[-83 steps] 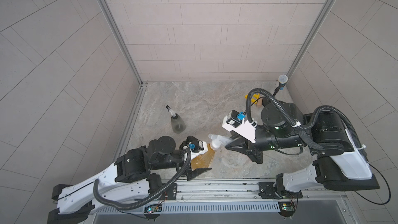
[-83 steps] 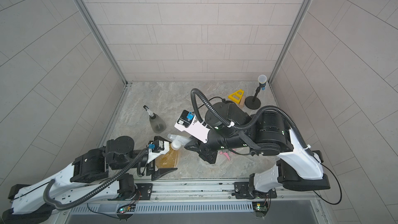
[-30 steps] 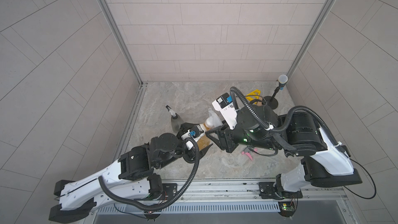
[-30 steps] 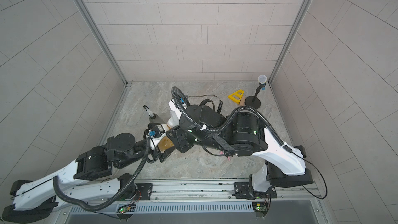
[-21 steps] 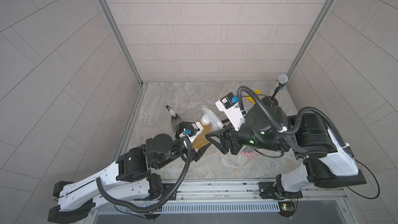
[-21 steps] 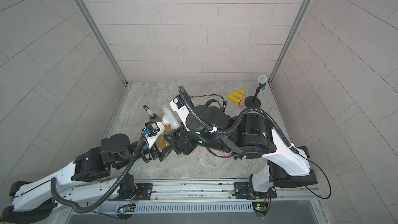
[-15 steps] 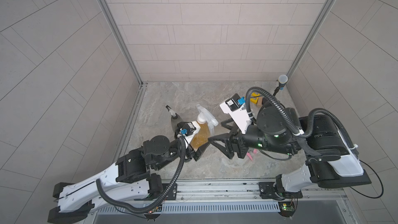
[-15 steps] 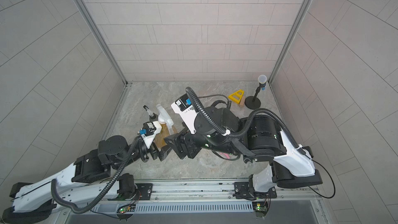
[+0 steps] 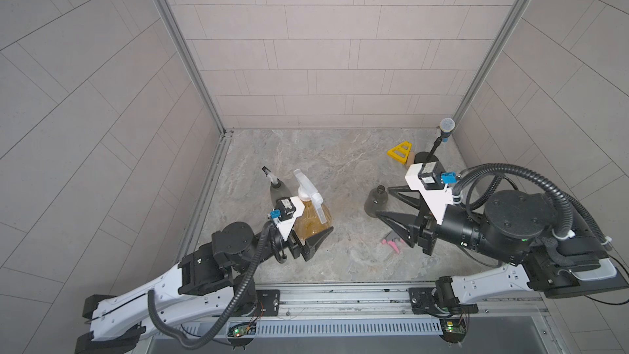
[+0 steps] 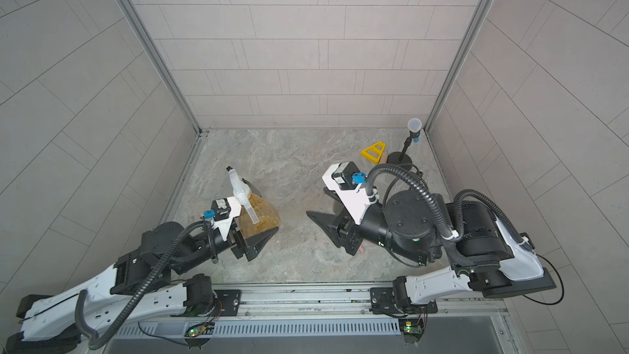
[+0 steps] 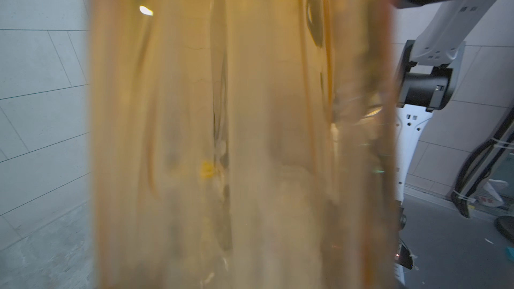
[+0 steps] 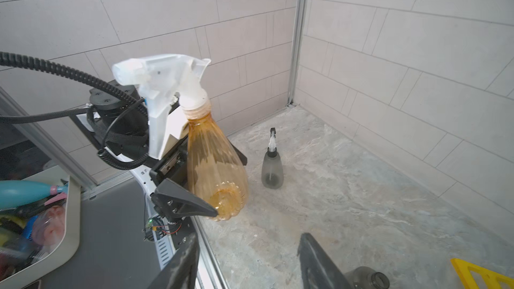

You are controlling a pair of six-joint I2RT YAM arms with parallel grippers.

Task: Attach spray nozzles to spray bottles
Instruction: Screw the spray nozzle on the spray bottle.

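Left claw (image 12: 217, 182) is gripping the tilted amber bottle (image 9: 311, 219), nozzle (image 9: 306, 192) on, towards the marble floor's (image 9: 323, 165) left edge. Right claw (image 9: 383, 200) is hanging released beside the open grey bottle (image 9: 372, 204). Tiled walls (image 9: 306, 63) are enclosing everything.

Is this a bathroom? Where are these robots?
Probably a robot testing booth, not a real bathroom: tile-look walls, a left arm and right arm fixed to a metal rail, and a microphone on a stand.

The second bottle (image 9: 277, 193) stands just behind the held bottle (image 9: 311, 223). Rightward, the third bottle (image 9: 374, 202) stands behind a loose nozzle (image 9: 391, 242).
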